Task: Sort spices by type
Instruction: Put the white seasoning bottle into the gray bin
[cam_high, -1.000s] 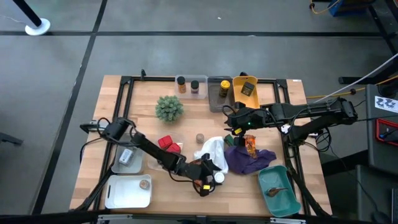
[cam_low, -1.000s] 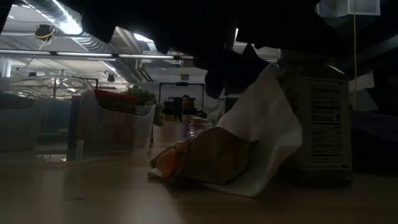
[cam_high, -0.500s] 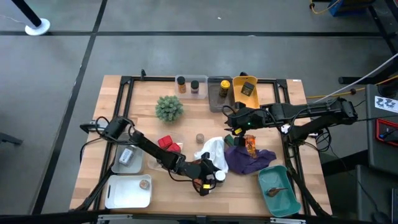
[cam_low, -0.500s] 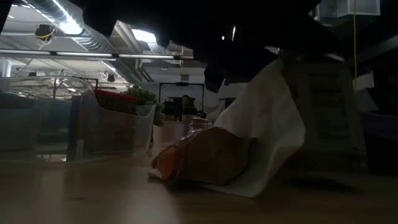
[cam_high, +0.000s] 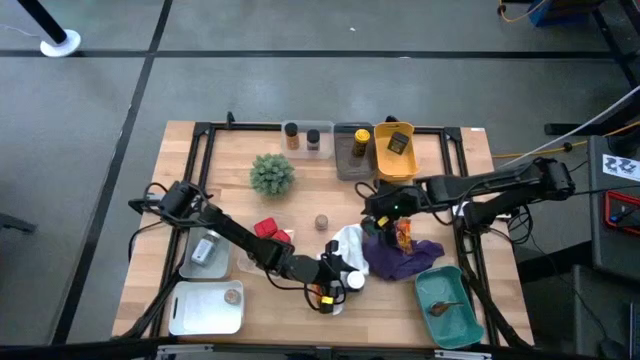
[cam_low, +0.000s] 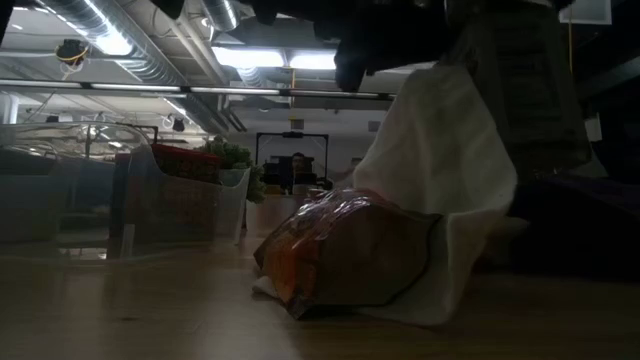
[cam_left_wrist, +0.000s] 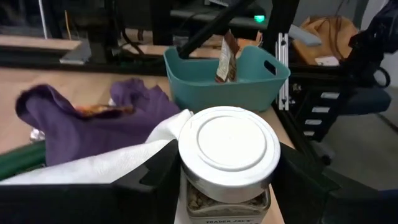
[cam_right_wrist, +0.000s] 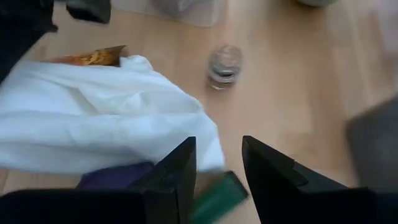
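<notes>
My left gripper (cam_high: 349, 280) is near the table's near edge, shut on a clear jar with a white cap (cam_left_wrist: 229, 148). In the low view the jar (cam_low: 520, 90) hangs above the tabletop. A white cloth (cam_high: 345, 243) lies beside it, its edge against the jar. An orange-red foil packet (cam_low: 350, 262) rests against that cloth. My right gripper (cam_right_wrist: 217, 165) hovers open over the white cloth (cam_right_wrist: 99, 118) and a green item (cam_right_wrist: 217, 196). A small jar (cam_right_wrist: 224, 62) stands alone mid-table. Red tins (cam_high: 268, 232) sit to the left. My left gripper pinches the jar at its top end, one finger (cam_left_wrist: 155, 177) on each side of the white cap's rim (cam_left_wrist: 186, 163). The fingers come from the table's left, slanting down. The jar is upright and lifted clear of the table, with the white cloth against its side.
A purple cloth (cam_high: 402, 257) holds another orange packet (cam_high: 403, 234). A teal bin (cam_high: 448, 305) sits at the near right, a white tray (cam_high: 200, 310) with a brown disc at the near left. A spiky green plant (cam_high: 272, 172), two jars, a clear bin (cam_high: 350, 152) and a yellow bin (cam_high: 395, 148) line the far side.
My left gripper has risen, and the jar has gone from standing on the table to lifted clear. The white cloth's edge has come up with it. My right gripper has moved a little toward the near edge, over the cloths.
</notes>
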